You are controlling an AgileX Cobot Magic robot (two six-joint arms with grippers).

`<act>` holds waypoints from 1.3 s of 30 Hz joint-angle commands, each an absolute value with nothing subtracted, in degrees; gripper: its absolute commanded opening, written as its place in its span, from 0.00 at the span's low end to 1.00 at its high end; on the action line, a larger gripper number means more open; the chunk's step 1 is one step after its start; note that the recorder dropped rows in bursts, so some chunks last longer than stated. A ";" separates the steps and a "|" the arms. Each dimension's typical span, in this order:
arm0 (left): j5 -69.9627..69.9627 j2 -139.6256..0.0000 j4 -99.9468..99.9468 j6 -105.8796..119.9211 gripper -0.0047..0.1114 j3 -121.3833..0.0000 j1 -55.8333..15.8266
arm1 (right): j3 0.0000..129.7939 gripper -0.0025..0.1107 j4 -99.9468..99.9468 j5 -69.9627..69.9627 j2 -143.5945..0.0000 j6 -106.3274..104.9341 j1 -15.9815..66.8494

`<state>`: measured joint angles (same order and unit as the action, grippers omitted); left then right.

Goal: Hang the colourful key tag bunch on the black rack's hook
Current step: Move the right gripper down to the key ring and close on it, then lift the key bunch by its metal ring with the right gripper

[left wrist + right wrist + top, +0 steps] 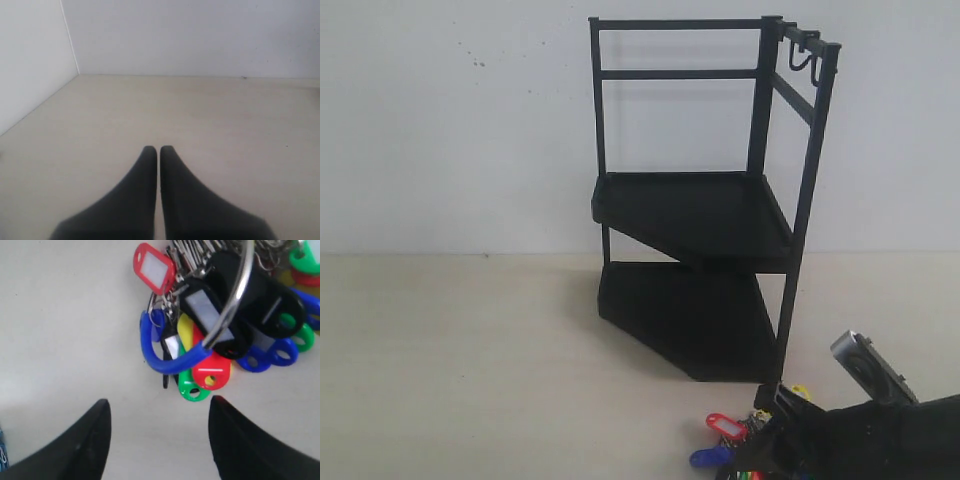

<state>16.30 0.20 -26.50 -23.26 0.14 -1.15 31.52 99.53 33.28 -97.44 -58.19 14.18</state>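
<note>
The colourful key tag bunch [220, 330] lies on the table: red, yellow, green, blue and black tags on metal rings, with a blue loop [167, 357] curling out of it. My right gripper [159, 407] is open just short of the bunch, touching nothing. In the exterior view the bunch [725, 440] sits at the bottom edge beside the right arm [880, 425], in front of the black rack [700, 215]. The rack's hooks [804, 55] hang at its top right rail. My left gripper [158, 150] is shut and empty above bare table.
The pale table [450, 350] stretches left of the rack. A white wall [450, 120] stands behind it. In the left wrist view a wall corner [70, 37] meets the table at the far left.
</note>
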 commanded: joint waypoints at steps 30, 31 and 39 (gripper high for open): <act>16.30 0.00 -26.51 -23.57 0.08 0.00 -1.22 | 40.61 0.05 99.95 25.30 -102.97 -60.27 17.99; 16.30 0.00 -26.51 -23.57 0.08 0.00 -1.22 | 40.73 0.02 99.95 25.82 -102.57 -61.42 17.99; 16.30 0.00 -26.51 -23.57 0.08 0.00 -1.22 | 40.73 0.02 92.72 28.65 -95.43 -58.71 17.99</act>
